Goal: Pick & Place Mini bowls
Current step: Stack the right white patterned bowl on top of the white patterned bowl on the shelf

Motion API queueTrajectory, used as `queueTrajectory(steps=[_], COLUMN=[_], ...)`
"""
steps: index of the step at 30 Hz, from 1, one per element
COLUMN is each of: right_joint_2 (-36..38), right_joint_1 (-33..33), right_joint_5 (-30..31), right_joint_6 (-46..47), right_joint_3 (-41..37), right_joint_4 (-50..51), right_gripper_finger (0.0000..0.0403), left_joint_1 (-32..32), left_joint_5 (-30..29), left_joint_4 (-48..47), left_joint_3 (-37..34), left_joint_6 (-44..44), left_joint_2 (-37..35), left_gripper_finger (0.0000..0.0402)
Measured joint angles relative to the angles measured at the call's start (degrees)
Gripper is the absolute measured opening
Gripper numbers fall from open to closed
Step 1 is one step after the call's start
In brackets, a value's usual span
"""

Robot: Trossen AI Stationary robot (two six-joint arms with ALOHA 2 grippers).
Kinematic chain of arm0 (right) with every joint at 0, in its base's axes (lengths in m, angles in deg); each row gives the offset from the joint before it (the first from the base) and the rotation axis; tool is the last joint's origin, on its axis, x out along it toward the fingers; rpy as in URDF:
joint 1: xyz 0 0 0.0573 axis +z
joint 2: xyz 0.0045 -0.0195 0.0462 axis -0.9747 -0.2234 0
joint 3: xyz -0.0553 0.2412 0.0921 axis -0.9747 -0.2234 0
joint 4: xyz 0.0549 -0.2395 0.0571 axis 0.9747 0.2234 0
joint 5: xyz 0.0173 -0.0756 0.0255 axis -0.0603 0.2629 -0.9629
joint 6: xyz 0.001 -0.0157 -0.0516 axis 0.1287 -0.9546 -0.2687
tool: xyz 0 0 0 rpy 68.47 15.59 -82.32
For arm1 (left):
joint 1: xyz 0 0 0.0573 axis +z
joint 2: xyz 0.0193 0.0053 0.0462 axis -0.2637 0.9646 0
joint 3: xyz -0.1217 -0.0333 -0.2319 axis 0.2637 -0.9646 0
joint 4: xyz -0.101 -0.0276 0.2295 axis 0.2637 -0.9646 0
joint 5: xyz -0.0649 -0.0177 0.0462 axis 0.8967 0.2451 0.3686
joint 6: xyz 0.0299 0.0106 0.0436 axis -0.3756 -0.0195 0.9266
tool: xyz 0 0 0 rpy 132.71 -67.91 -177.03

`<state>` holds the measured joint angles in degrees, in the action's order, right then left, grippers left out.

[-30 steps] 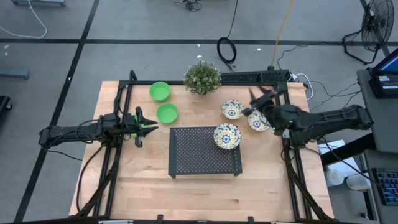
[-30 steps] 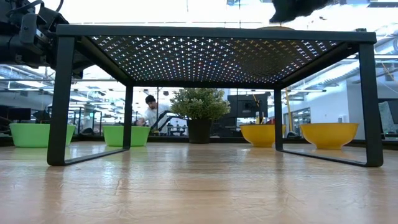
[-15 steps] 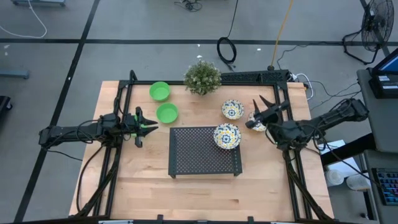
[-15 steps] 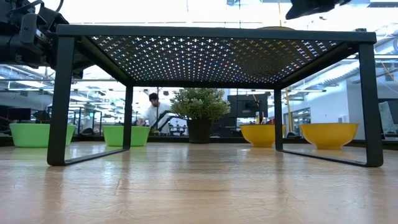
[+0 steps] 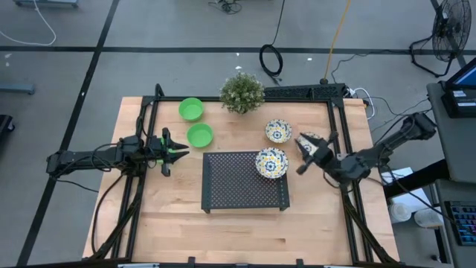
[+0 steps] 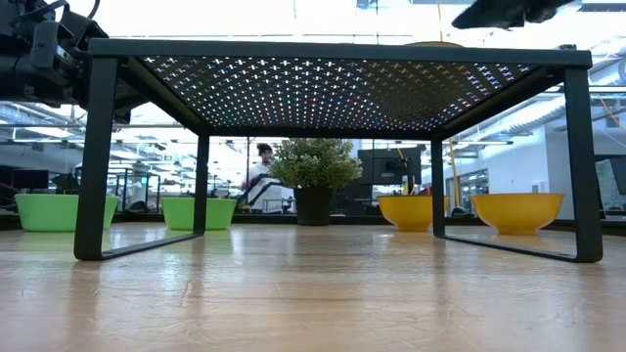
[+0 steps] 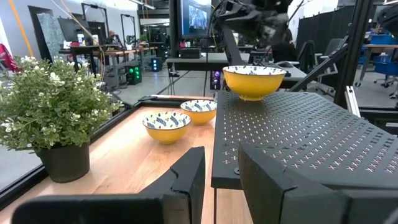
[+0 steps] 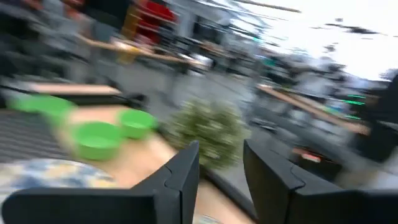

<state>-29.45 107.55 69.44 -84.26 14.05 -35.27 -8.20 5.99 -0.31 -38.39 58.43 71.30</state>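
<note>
Light wooden table (image 5: 171, 216), black frame rails along edges. Directly on it: black perforated metal rack (image 5: 238, 186) at centre, potted plant (image 5: 242, 92) at far edge, two green bowls (image 5: 191, 109) (image 5: 199, 135) far-left, two floral bowls (image 5: 277, 132) (image 5: 308, 141) far-right.

You see two bright green bowls (image 5: 191, 109), three white bowls (image 5: 271, 162) with blue-and-yellow floral pattern and yellow outsides, a black perforated rack (image 5: 238, 186), and a green plant (image 5: 242, 91).
</note>
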Motion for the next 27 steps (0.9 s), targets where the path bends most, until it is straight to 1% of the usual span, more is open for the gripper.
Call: queueTrajectory(steps=[3,4,5,7,8,9,10,11,12,13,14,19,21,23,27], right_joint_2=[2.8,3.9,5.1,7.4,8.6,9.7,10.7,11.4,11.8,11.8,11.5,8.4,6.8,5.3,3.2], right_joint_1=[0.2,-0.1,-0.5,-1.8,-2.6,-3.8,-5.1,-6.8,-8.9,-11.4,-14.1,-26.5,-30.0,-32.1,-33.1], right_joint_5=[-9.1,-11.2,-11.5,-8.4,-6.3,-5.5,-6.8,-10.7,-16.2,-21.7,-25.6,-36.3,-41.6,-46.9,-55.9], right_joint_6=[0.2,0.1,0.2,2.4,4.7,8.1,12.3,17.2,22.0,26.0,29.0,39.4,41.7,42.2,42.7], right_joint_3=[0.0,0.2,0.8,3.5,5.3,7.2,9.2,11.4,13.4,15.1,16.0,15.7,14.7,13.0,10.3], right_joint_4=[0.6,1.5,3.7,11.4,16.8,22.6,29.1,36.3,43.1,48.9,52.9,67.1,69.7,69.7,67.5], right_gripper_finger=[0.0106,0.0105,0.0103,0.0100,0.0098,0.0096,0.0094,0.0092,0.0091,0.0089,0.0087,0.0085,0.0085,0.0087,0.0092], left_joint_1=[0.0,0.0,0.0,0.0,0.0,0.0,0.0,0.0,0.0,0.0,0.0,0.0,0.0,0.0,0.0], left_joint_5=[0.0,0.0,0.0,0.0,0.0,0.0,0.0,0.0,0.0,0.0,0.0,0.0,0.0,0.0,0.0], left_joint_4=[0.0,0.0,0.0,0.0,0.0,0.0,0.0,0.0,0.0,0.0,0.0,0.0,0.0,0.0,0.0], left_joint_3=[0.0,0.0,0.0,0.0,0.0,0.0,0.0,0.0,0.0,0.0,0.0,0.0,0.0,0.0,0.0], left_joint_6=[0.0,0.0,0.0,0.0,0.0,0.0,0.0,0.0,0.0,0.0,0.0,0.0,0.0,0.0,0.0], left_joint_2=[0.0,0.0,0.0,0.0,0.0,0.0,0.0,0.0,0.0,0.0,0.0,0.0,0.0,0.0,0.0], left_gripper_finger=[0.0099,0.0099,0.0099,0.0099,0.0099,0.0099,0.0099,0.0099,0.0099,0.0099,0.0099,0.0099,0.0099,0.0099,0.0099])
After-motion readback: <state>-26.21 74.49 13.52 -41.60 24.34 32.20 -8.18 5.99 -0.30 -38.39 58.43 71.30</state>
